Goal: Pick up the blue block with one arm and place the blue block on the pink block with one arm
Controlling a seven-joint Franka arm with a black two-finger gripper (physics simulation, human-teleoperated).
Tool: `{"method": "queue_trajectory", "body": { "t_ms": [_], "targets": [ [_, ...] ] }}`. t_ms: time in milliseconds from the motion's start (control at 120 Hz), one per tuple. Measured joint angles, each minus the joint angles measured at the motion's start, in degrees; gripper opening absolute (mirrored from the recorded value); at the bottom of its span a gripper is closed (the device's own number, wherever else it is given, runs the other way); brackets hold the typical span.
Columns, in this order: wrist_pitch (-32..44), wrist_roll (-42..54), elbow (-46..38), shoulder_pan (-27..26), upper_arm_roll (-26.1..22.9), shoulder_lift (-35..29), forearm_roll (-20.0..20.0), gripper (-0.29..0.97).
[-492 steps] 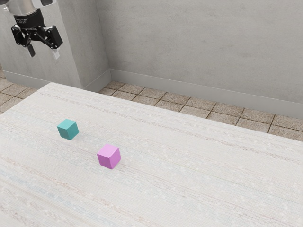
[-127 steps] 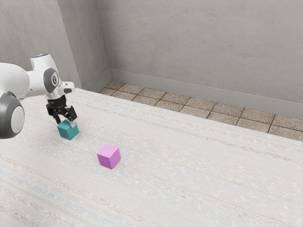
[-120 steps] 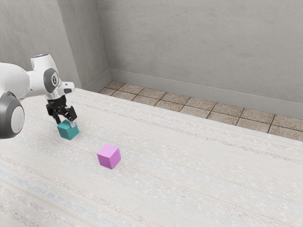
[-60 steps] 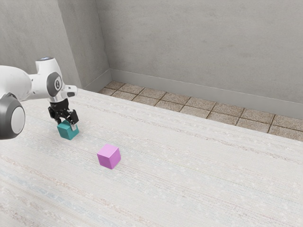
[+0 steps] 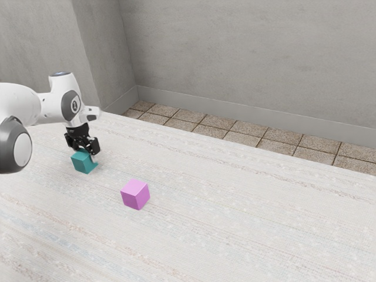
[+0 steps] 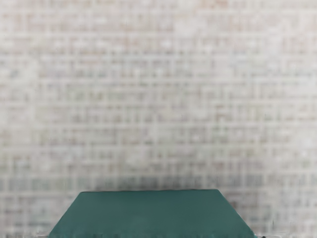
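Held small teal-blue cube (image 5: 84,164) clenched between black fingers (image 5: 93,148), low over pale wood-grain tabletop (image 5: 235,223); risked slipping or tilting it from shallow top grip before reaching pink cube (image 5: 135,194).

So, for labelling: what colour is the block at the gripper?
The block is teal, blue-green; clearest in the exterior view.

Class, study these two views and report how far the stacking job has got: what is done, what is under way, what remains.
Done: the gripper grips the blue block from two sides. Under way: the pick-up; I cannot tell whether the block has left the table. Left: carrying it to the pink block, which has nothing on top, and setting it there.
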Motion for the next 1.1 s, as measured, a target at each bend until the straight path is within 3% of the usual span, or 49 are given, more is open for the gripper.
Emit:
{"method": "queue_trajectory", "body": {
  "t_ms": [233,500,583,725,792,883,1100],
  "targets": [
    [-0.01,0.06,-0.13,0.67,0.00,-0.13,0.56,0.48],
    [-0.24,-0.06,-0.77,0.69,-0.02,-2.23,1.38,0.35],
    [-0.95,-0.19,-4.95,0.63,-1.51,-7.39,1.84,0.34],
    [-1.48,-2.22,-23.00,-0.10,-9.25,-25.20,5.97,0.32],
    [-1.44,-3.85,-29.03,-3.71,-11.91,-30.63,7.13,0.31],
    [-1.37,-6.70,-32.73,-9.21,-12.84,-33.17,7.94,0.30],
    [-1.10,-16.16,-37.73,-11.68,-13.10,-35.67,8.67,0.29]
  ]
}}
